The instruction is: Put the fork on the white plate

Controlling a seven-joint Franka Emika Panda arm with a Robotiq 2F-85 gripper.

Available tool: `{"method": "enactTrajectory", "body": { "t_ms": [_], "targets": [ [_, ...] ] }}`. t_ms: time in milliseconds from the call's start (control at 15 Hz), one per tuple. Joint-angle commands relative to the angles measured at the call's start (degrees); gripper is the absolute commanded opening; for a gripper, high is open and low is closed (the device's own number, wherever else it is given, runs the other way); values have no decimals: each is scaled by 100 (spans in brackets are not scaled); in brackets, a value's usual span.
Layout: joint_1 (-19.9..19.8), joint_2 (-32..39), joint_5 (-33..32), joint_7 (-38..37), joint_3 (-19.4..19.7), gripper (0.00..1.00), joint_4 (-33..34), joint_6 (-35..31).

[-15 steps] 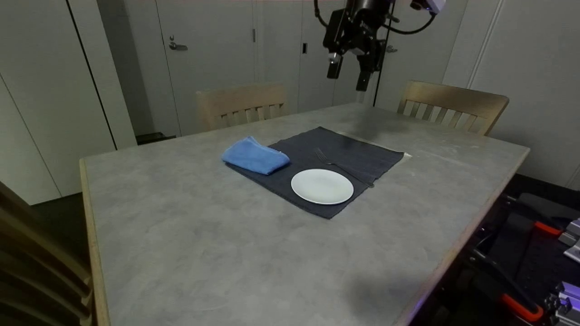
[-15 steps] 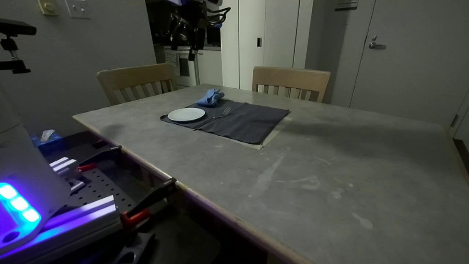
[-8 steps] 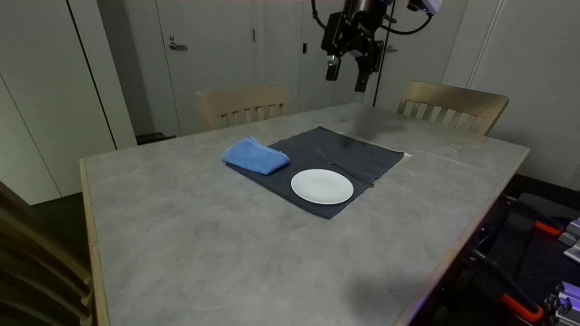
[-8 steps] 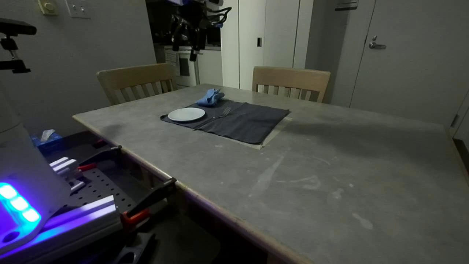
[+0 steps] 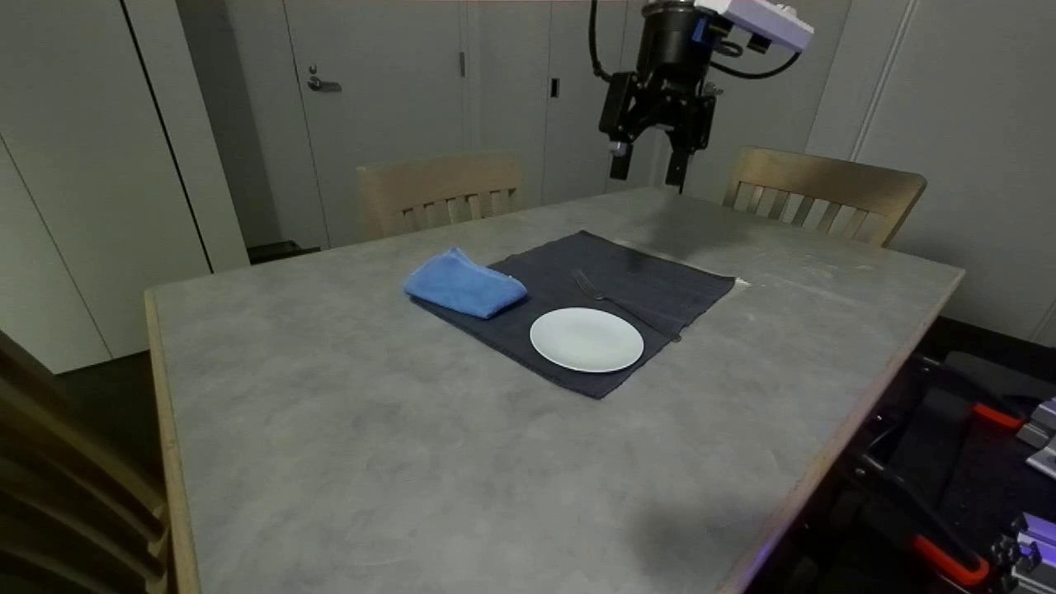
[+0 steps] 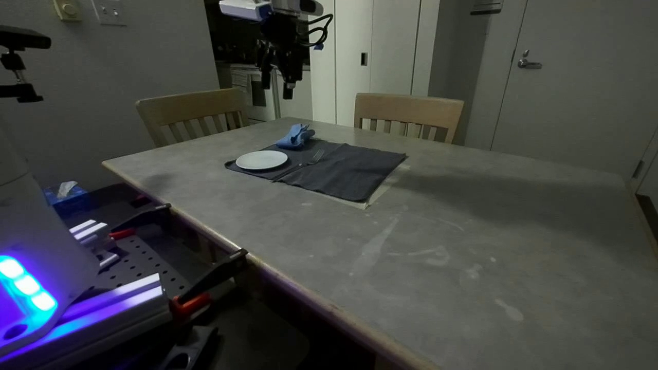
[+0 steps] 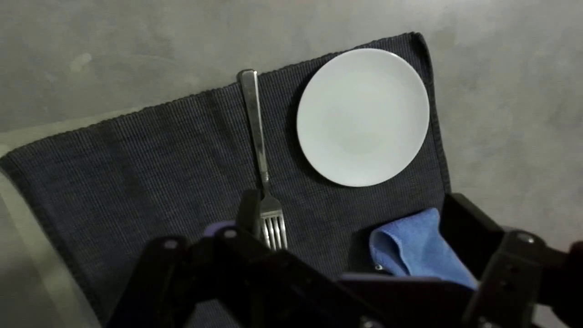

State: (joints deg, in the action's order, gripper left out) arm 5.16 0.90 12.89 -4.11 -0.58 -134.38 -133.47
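Note:
The silver fork (image 7: 257, 123) lies on the dark placemat beside the plate, its handle end at the mat's edge; it also shows in both exterior views (image 5: 629, 309) (image 6: 307, 163). The plain round white plate (image 7: 363, 117) rests on the mat's corner, bare, also in both exterior views (image 5: 586, 340) (image 6: 261, 160). My gripper (image 5: 648, 172) is open and empty, high above the table, fingers pointing down; it also shows in an exterior view (image 6: 277, 88). In the wrist view the gripper (image 7: 353, 212) has its fingers wide apart; the left finger covers a little of the fork's tine side.
A folded blue cloth (image 5: 464, 285) lies on the mat (image 5: 652, 276) near the plate; it shows between the fingers in the wrist view (image 7: 419, 248). Wooden chairs (image 5: 450, 186) (image 6: 195, 110) stand along the table's edges. Clamps (image 6: 205, 282) grip the table edge by the robot base.
My gripper has come down and shifted slightly right in both exterior views, and hangs more upright. It stays open. The fork, plate and cloth have not moved.

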Motion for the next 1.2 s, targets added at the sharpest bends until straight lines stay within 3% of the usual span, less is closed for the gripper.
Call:
{"method": "enactTrajectory", "body": {
  "t_ms": [0, 533, 600, 800, 933, 1133],
  "targets": [
    [-235, 54, 66, -72, 43, 100, -230, -315],
    [-504, 856, 570, 135, 119, 100, -318, -831],
    [-435, 592, 353, -49, 85, 100, -382, -662],
    [-494, 834, 445, -17, 87, 100, -363, -789],
    [-377, 973, 177, -209, 53, 100, -258, -810],
    [-427, 1157, 116, 464, -90, 100, -63, -536]
  ]
}}
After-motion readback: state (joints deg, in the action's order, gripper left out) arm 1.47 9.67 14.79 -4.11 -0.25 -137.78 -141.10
